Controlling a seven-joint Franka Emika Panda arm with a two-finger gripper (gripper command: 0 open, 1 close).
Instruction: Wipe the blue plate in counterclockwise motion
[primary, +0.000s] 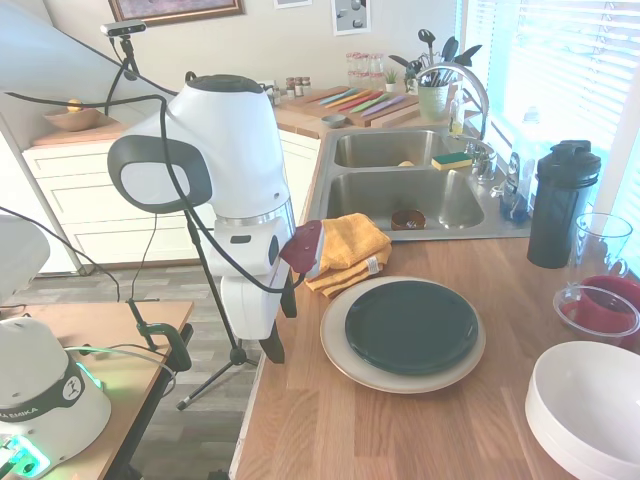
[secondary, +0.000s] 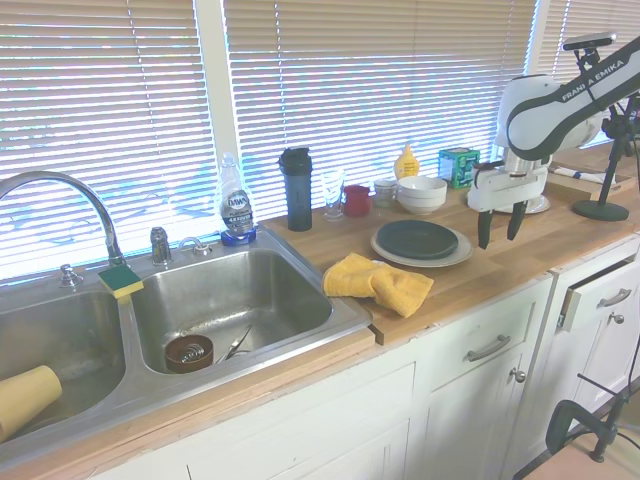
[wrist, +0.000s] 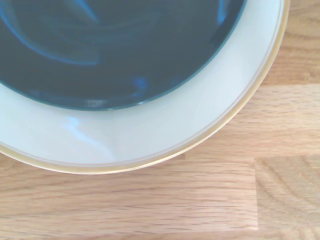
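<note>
The blue plate (primary: 411, 325) (secondary: 417, 238) is round, glossy and almost black, and it lies on a larger beige plate (primary: 345, 360) (secondary: 458, 256) on the wooden counter. My gripper (primary: 281, 325) (secondary: 499, 226) hangs just above the counter beside the beige plate, on the side away from the sink. Its two dark fingers point down, stand apart and hold nothing. The wrist view looks straight down on the edge of the blue plate (wrist: 125, 50), the beige plate's rim (wrist: 200, 125) and bare wood. A yellow towel (primary: 350, 250) (secondary: 380, 280) lies crumpled between the plates and the sink.
White bowls (primary: 585, 405) (secondary: 422, 192) are stacked beyond the plates, with a red cup (primary: 600, 310) and a black shaker bottle (primary: 560, 205) (secondary: 296, 188) near the window. The steel sink (primary: 400, 195) (secondary: 230, 300) lies past the towel. The counter's front edge (primary: 255, 400) is near the gripper.
</note>
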